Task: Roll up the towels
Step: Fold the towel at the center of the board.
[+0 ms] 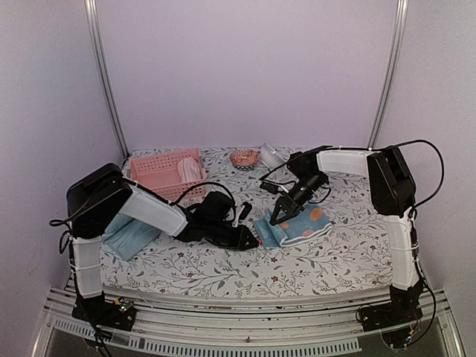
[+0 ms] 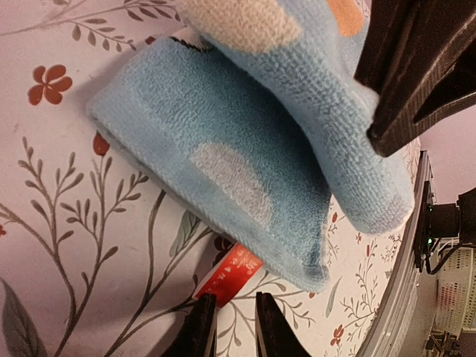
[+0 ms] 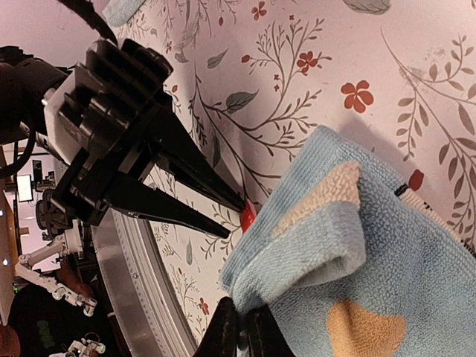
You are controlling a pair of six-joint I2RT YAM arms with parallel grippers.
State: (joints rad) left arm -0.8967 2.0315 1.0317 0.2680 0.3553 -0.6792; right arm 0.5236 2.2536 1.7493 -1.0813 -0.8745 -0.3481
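The light blue towel with orange and white motifs (image 1: 305,223) lies partly folded mid-table. My right gripper (image 1: 279,217) is shut on its left edge (image 3: 243,327) and lifts a fold of the towel (image 3: 372,245). My left gripper (image 1: 253,239) is low at the towel's left corner, with its jaws narrowly open (image 2: 229,323) just short of the towel (image 2: 223,149). The towel's red label (image 2: 230,275) lies by its left finger and also shows in the right wrist view (image 3: 248,218). The pale teal towel (image 1: 126,236) lies under my left arm. The pink towel (image 1: 191,171) is in the basket.
A pink perforated basket (image 1: 152,175) stands at the back left. A small round patterned dish (image 1: 244,158) and a white object (image 1: 271,155) sit at the back centre. The metal rail (image 1: 245,327) runs along the table's near edge.
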